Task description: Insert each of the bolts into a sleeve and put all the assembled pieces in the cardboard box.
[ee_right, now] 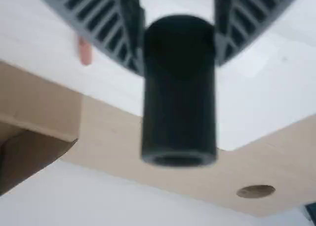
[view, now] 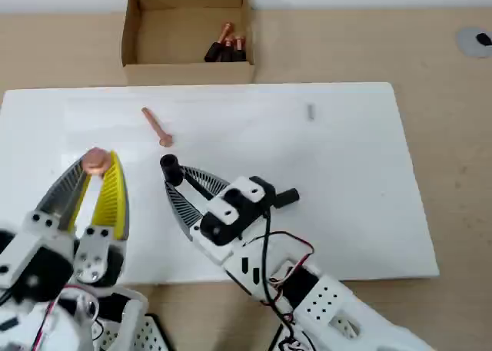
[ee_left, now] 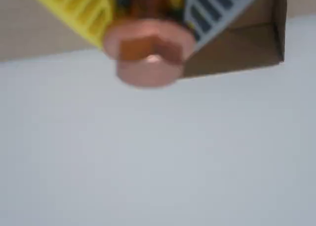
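Observation:
My left gripper point(view: 96, 165), with one yellow and one grey finger, is shut on a copper bolt point(view: 95, 160) whose flanged head point(ee_left: 149, 54) points away from the wrist. My right gripper point(view: 171, 171) is shut on a black sleeve point(view: 169, 168), seen as a dark cylinder point(ee_right: 178, 90) sticking out past its fingers. Both hover over the white board point(view: 323, 174), bolt at the left and sleeve near the middle, apart from each other. A loose copper bolt point(view: 157, 126) lies on the board toward the cardboard box point(view: 134, 40). Several assembled bolt-and-sleeve pieces point(view: 227, 46) lie in the box.
The box stands on the wooden table just past the board's far edge. A small grey mark point(view: 310, 111) is on the board at the far right. A round grey cap point(view: 473, 41) sits in the tabletop at the far right corner.

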Motion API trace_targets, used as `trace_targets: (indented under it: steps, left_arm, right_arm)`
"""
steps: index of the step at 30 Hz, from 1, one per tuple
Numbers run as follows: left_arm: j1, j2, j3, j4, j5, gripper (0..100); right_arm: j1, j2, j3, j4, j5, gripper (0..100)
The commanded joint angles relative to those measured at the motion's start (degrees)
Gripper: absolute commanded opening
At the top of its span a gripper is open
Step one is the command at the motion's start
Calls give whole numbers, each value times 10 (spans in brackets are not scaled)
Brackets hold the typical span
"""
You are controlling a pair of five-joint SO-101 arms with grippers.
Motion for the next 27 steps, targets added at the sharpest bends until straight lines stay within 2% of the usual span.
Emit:
trace_targets:
  steps: [1, 4, 6, 12, 14, 23, 27]
  left_arm:
    - [8, 0, 38, -65, -3, 6]
    - [11, 0, 76, -116, -3, 6]
    - [40, 0, 97, -143, -4, 6]
    - [120, 17, 113, -156, -4, 6]
    - [120, 39, 108, -160, -4, 6]
    - [91, 85, 135, -276, -3, 6]
    - [72, 87, 140, -245, 1, 6]
  right_arm:
    - [-7, -14, 1, -17, -24, 10]
    - [-7, -15, 1, -17, -24, 10]
    - [-7, -15, 1, -17, -24, 10]
    - [-7, -14, 1, -16, -24, 10]
    - [-7, -14, 1, -16, -24, 10]
    - [-41, -14, 1, -15, -23, 10]
    - [-39, -14, 1, -15, -21, 10]
